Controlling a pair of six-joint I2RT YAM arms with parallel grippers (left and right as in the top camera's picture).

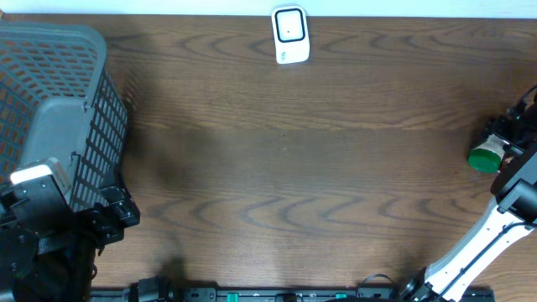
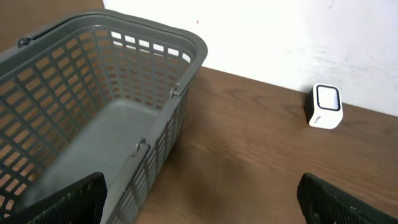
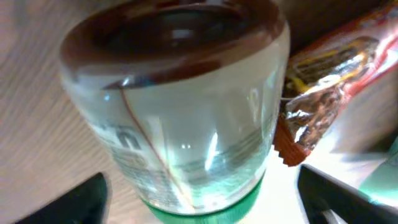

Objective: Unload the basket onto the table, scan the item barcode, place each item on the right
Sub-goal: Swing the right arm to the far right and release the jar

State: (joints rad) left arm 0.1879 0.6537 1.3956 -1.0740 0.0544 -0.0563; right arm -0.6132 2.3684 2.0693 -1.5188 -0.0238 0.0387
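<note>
At the near left corner of the wooden table [image 1: 285, 168], the left gripper [image 2: 200, 180] hangs released, its two black fingers spread wide with nothing between them, only bare wood and the basket's corner below. At the right edge of the table, the right gripper [image 3: 202, 180] straddles the clear bottle [image 3: 180, 112], the item to be scanned. Its fingers [image 3: 81, 199] stand wide on either side, and a strip of background shows between each one and the bottle's wall, so the jaws look released rather than clamped. The bottle fills the right wrist view, with a dark brown end toward the camera and its green cap pointing away. The faint print on its side is too blurred to read, and no barcode can be made out. Just beside the bottle, on its right in that view, lies a crinkled orange and red snack wrapper [image 3: 323, 99]. Farther back on the left stands the grey plastic shopping basket [image 1: 105, 126], upright with its lattice walls. From the left wrist view its floor appears bare. At the far edge of the table, near the middle and well apart from both the bottle and the basket, sits the small white barcode scanner [image 1: 291, 35], its dark window facing up. The white wall [image 2: 280, 31] rises behind it.
</note>
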